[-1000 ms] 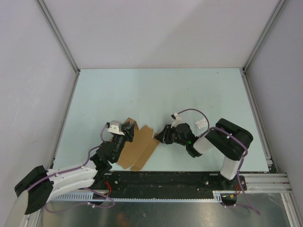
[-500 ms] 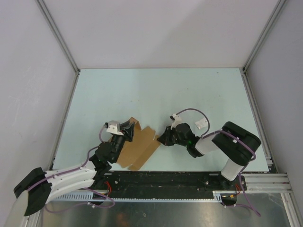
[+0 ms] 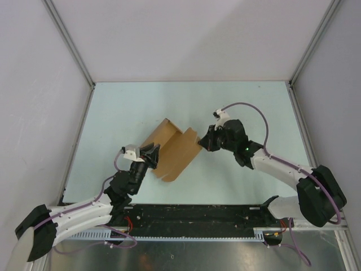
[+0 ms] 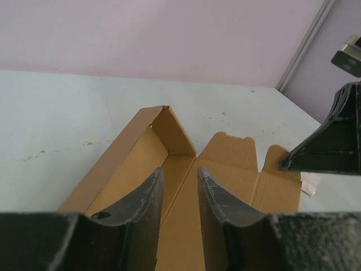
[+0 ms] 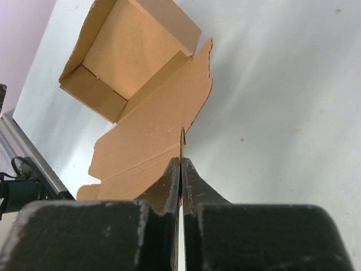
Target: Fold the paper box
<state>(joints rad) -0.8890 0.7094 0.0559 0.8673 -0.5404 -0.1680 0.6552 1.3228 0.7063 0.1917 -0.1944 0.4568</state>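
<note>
Pale table (image 3: pixel 254 101): paper box (image 3: pixel 172 152) part-folded, right hand (image 3: pixel 201 144) pinching flap edge.

This is looking like a robotics lab, set up as a closed test cell. Plain pale wall panels (image 3: pixel 197 39) are closing in a light blue-green desk (image 3: pixel 141 107) on three sides, with aluminium frame posts (image 3: pixel 70 48) running along the corners. The white-and-black left arm (image 3: pixel 79 212) and right arm (image 3: pixel 282 166) are reaching out from a black mounting rail (image 3: pixel 197 213) at the near edge, above bare sheet metal (image 3: pixel 186 254). Purple cables (image 3: pixel 248 107) are looping along the arms. The right tool (image 3: pixel 202 144) is pinching a plain paper box (image 3: pixel 172 152).
</note>
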